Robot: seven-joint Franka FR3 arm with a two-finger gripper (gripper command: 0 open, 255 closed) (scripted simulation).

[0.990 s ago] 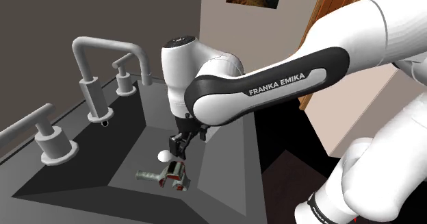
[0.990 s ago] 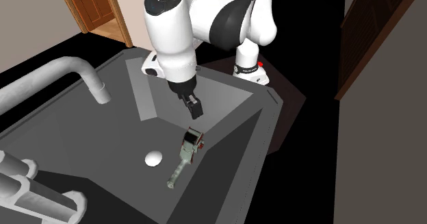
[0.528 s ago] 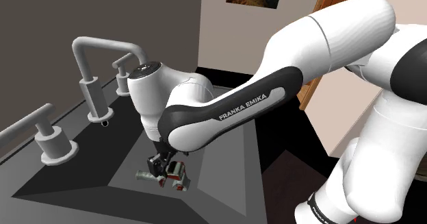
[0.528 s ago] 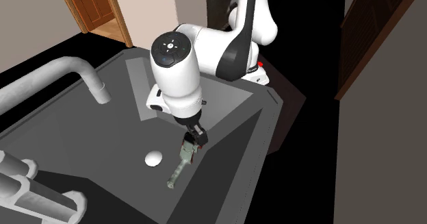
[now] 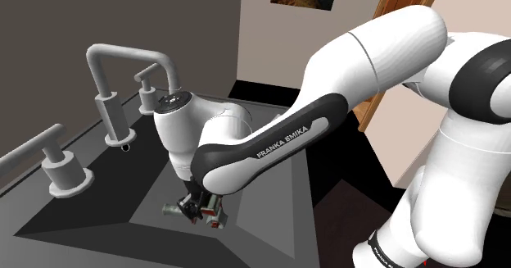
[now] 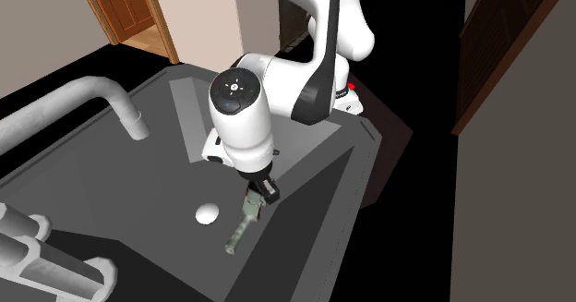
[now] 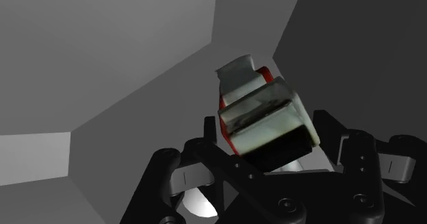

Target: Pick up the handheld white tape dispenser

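Sloped sink walls [image 6: 314,171] hem in the end effector [image 6: 262,199] low in the basin; the way straight up is open. The faucet [image 5: 106,90] stands well apart, and a white round thing [image 6: 207,214] lies near on the basin floor.

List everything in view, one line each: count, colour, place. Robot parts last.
tape dispenser: one, grey-white with red, on the sink floor at the gripper
small round object: one, white, sink floor beside the dispenser
sink: one, dark grey, below the arm
faucet: one, grey, at the sink's edge
faucet handles: two, grey, flanking the faucet
wooden door: one, brown, beyond the sink
arm: one, white, reaching into the sink
gripper: one, black, at the dispenser
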